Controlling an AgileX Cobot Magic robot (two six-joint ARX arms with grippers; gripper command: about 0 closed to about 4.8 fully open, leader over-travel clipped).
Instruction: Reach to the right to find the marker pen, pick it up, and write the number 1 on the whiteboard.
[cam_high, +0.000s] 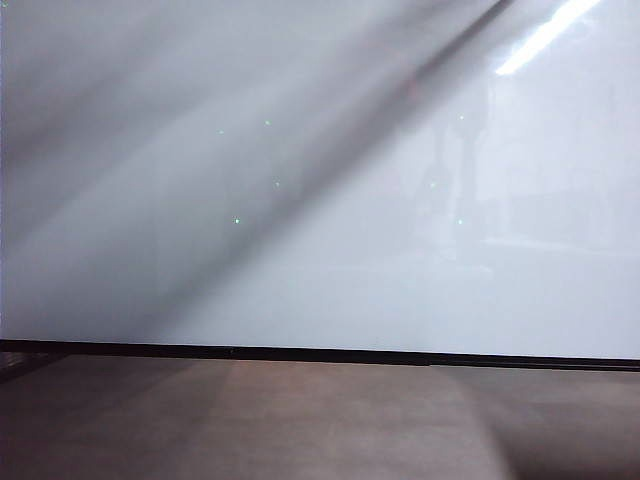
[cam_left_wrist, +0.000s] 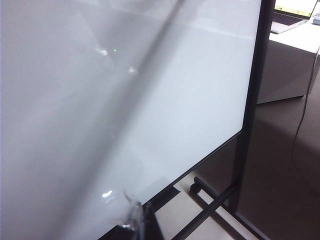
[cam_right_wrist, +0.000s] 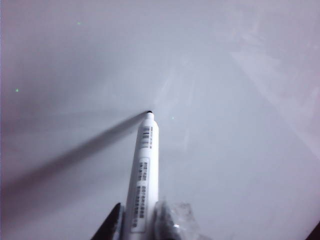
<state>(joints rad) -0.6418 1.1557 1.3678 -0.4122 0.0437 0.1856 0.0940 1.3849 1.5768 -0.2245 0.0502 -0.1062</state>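
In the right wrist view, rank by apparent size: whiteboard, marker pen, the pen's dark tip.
1. whiteboard, fills the frame.
2. marker pen, held in the right gripper; nearness to the camera enlarges it.
3. dark tip, at the board.

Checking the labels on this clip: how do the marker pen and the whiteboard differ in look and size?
The marker pen is a slim rod; the whiteboard is a broad flat panel filling every view. The pen bears black printed lettering; the board is blank and glossy. The pen sits clamped in the right gripper; the board stands on a black wheeled frame. Both are white.
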